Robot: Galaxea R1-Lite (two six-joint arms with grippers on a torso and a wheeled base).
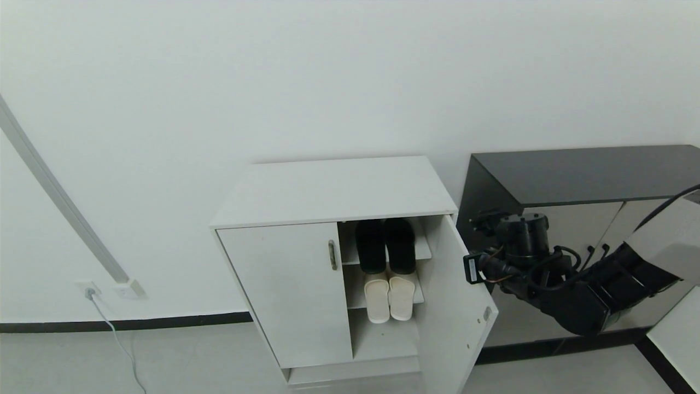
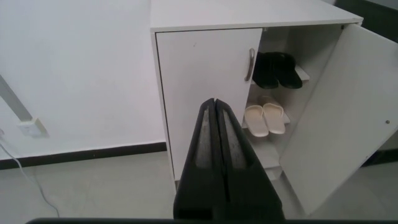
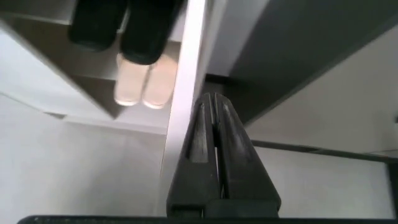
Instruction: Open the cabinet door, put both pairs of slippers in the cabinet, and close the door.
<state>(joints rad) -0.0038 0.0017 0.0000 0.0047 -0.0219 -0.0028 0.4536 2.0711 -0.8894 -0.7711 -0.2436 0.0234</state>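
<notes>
Closing step, by judgement: the left gripper (image 2: 214, 102), pressed together, faces the cabinet (image 1: 333, 189) holding 2 slipper pairs, 1 black pair (image 1: 385, 246) above 1 cream pair (image 1: 389, 298), while its 1 open door (image 1: 454, 306) needs a leftward push from the right gripper (image 3: 211, 99), also pressed together, just beside it.

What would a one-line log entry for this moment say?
black slippers: upper shelf | white slippers: shelf below | cabinet door: open | right gripper: shut, beside door | left gripper: shut
</notes>
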